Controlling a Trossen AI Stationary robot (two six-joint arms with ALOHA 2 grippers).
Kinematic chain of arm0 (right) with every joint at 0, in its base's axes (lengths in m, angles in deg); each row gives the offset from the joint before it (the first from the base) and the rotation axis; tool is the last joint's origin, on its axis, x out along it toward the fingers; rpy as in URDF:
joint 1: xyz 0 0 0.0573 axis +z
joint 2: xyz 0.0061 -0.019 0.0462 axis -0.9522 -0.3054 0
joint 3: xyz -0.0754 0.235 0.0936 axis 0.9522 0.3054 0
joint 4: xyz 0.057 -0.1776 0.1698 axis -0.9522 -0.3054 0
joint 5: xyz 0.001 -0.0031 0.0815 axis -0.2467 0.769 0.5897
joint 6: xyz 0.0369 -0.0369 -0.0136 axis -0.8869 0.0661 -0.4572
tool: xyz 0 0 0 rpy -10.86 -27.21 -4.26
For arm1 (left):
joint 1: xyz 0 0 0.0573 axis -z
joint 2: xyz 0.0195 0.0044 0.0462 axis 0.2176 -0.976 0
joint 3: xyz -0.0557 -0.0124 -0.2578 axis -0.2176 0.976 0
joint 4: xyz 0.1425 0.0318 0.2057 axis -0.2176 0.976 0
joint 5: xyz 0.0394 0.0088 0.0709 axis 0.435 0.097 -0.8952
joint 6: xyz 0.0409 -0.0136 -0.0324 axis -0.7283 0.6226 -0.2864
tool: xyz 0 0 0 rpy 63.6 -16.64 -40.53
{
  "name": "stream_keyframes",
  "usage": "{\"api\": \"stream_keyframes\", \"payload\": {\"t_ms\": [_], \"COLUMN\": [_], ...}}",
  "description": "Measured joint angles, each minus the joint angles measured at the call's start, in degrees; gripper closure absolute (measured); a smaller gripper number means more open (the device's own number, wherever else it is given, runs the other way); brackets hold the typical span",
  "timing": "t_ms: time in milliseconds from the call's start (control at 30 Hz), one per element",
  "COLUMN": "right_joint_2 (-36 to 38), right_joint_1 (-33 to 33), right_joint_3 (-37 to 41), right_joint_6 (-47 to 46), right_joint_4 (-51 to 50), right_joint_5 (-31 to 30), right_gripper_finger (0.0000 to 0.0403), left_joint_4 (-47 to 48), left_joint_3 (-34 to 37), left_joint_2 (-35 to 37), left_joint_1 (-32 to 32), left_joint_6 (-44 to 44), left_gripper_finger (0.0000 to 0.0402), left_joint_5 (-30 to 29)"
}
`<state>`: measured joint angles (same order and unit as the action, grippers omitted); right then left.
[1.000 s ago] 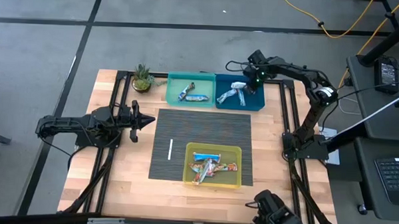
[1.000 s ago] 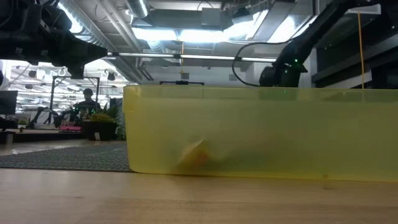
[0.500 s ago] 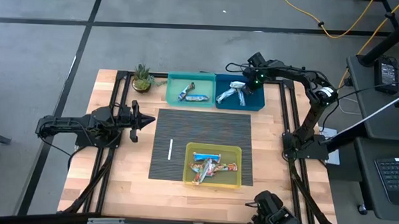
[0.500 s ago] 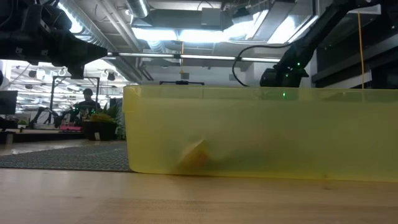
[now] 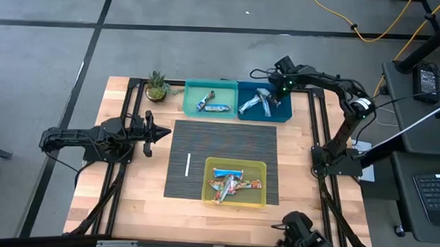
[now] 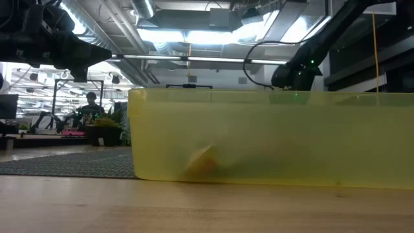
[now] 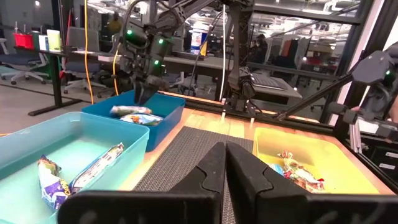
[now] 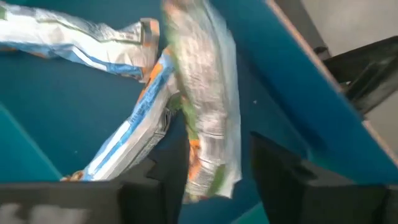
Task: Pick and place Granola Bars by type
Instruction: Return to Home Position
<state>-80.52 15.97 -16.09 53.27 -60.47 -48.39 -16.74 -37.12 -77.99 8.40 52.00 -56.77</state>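
The fingers (image 8: 280, 168) of the right gripper (image 5: 283, 87) are being moved apart, letting go of a bar between them. This shiny, crinkled silver-green bar (image 8: 205, 93) is being shown lying across a silver-blue bar (image 8: 134, 134) with orange marks, and a third bar (image 8: 68, 34) of the same sort is lying beside these. All three are lying in the blue bin (image 5: 279, 111), which is standing at the tabletop's far edge. The gripper is being held over that bin's far right corner. In the teal bin (image 5: 195, 90), touching the blue bin's left wall, two blue-wrapped bars (image 5: 213, 104) are lying. Orange-brown multicoloured bars (image 5: 232, 185) are heaped in the yellow bin (image 5: 255, 167), towards the near edge. At the tabletop's left edge the left gripper (image 5: 161, 133) is being held with its fingers (image 7: 205, 174) pressed together on nothing.
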Motion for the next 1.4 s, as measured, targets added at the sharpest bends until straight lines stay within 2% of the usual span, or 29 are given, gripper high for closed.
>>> {"api": "stream_keyframes", "payload": {"t_ms": [200, 367, 600, 700, 800, 900, 1033, 1100, 1200, 1267, 1400], "right_joint_2": [4.6, 11.2, 24.7, 30.9, 36.3, 40.1, 41.8, 41.8, 42.3, 43.5, 48.0], "right_joint_1": [0.0, 2.8, 14.9, 23.0, 32.8, 43.6, 56.4, 60.2, 63.3, 63.7, 62.9], "right_joint_3": [0.0, 0.0, -0.1, -0.1, -0.1, -0.1, -0.1, 0.0, 3.7, 9.7, 26.6], "right_joint_6": [-2.1, -3.5, -4.8, -5.3, -7.3, -8.0, -7.3, -6.7, -7.8, -9.6, -16.4], "right_joint_4": [-0.2, -0.3, 0.1, 1.6, 5.2, 11.2, 16.2, 15.8, 16.9, 20.6, 38.5], "right_joint_5": [-1.2, 2.7, 11.6, 15.3, 15.6, 12.8, 1.8, -1.5, -2.4, -2.4, -2.1], "right_gripper_finger": [0.0174, 0.0171, 0.0218, 0.0249, 0.0282, 0.032, 0.0382, 0.0395, 0.0394, 0.0397, 0.0396], "left_joint_4": [0.0, 0.0, 0.0, 0.0, 0.0, 0.0, 0.0, 0.0, 0.0, 0.0, 0.0], "left_joint_3": [0.0, 0.0, 0.0, 0.0, 0.0, 0.0, 0.0, 0.0, 0.0, 0.0, 0.0], "left_joint_2": [0.0, 0.0, 0.0, 0.0, 0.0, 0.0, 0.0, 0.0, 0.0, 0.0, 0.0], "left_joint_1": [0.0, 0.0, 0.0, 0.0, 0.0, 0.0, 0.0, 0.0, 0.0, 0.0, 0.0], "left_joint_6": [0.0, 0.0, 0.0, 0.0, 0.0, 0.0, 0.0, 0.0, 0.0, 0.0, 0.0], "left_gripper_finger": [0.0397, 0.0394, 0.0397, 0.0397, 0.0394, 0.0394, 0.0397, 0.0397, 0.0395, 0.0394, 0.0395], "left_joint_5": [0.0, 0.0, 0.0, 0.0, 0.0, 0.0, 0.0, 0.0, 0.0, 0.0, 0.0]}}
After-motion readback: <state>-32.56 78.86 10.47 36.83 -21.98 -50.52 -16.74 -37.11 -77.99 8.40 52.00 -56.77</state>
